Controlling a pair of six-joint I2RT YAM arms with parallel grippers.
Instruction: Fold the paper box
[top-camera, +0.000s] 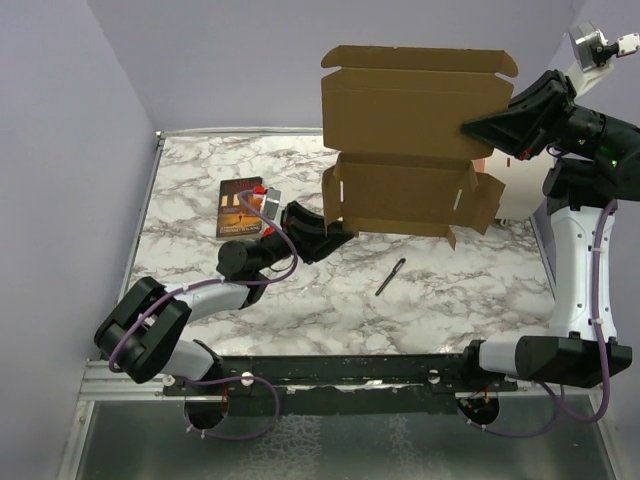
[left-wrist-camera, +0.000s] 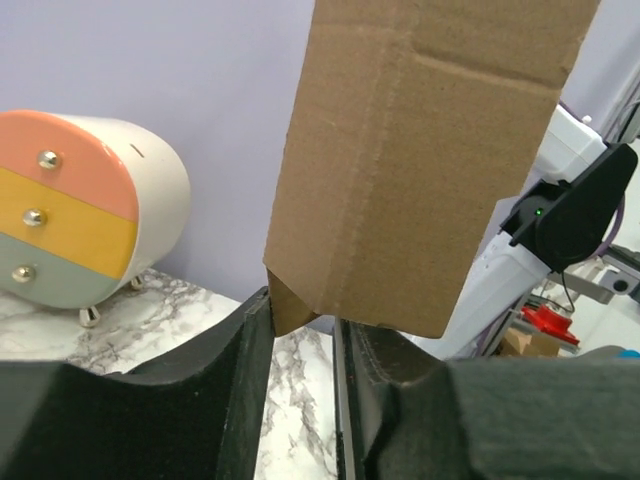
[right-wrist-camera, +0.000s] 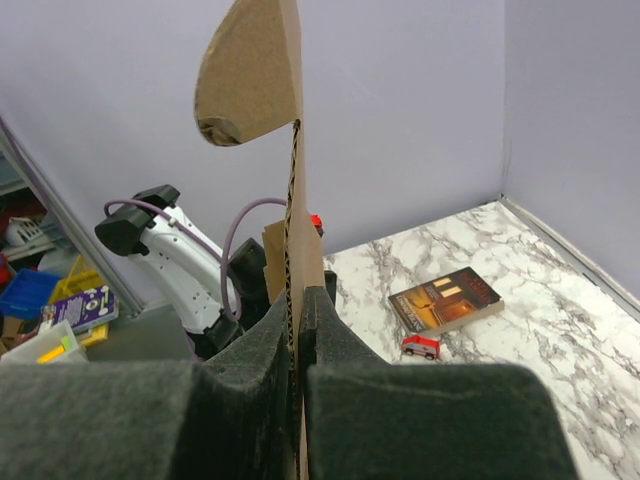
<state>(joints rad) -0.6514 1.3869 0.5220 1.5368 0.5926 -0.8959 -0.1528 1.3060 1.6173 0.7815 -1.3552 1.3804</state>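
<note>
R pincer (right-wrist-camera: 297, 305) clamped on box (top-camera: 410, 120) edge, box up off table. L pincer (left-wrist-camera: 303, 322) quarter-spread round its low corner. Drawer chest (left-wrist-camera: 90, 210), left of L pincer: fronts on L cam only.

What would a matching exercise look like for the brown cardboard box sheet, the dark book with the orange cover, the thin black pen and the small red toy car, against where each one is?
Things:
1. brown corrugated cardboard box sheet
2. dark book with orange cover picture
3. thin black pen
4. small red toy car

Places:
A. alone on the marble table, towards its middle
B. close beside the book
C. up in the air, clamped in the right gripper
D. flat on the table's left part

Pairs: 1-C, 2-D, 3-A, 4-B.
</note>
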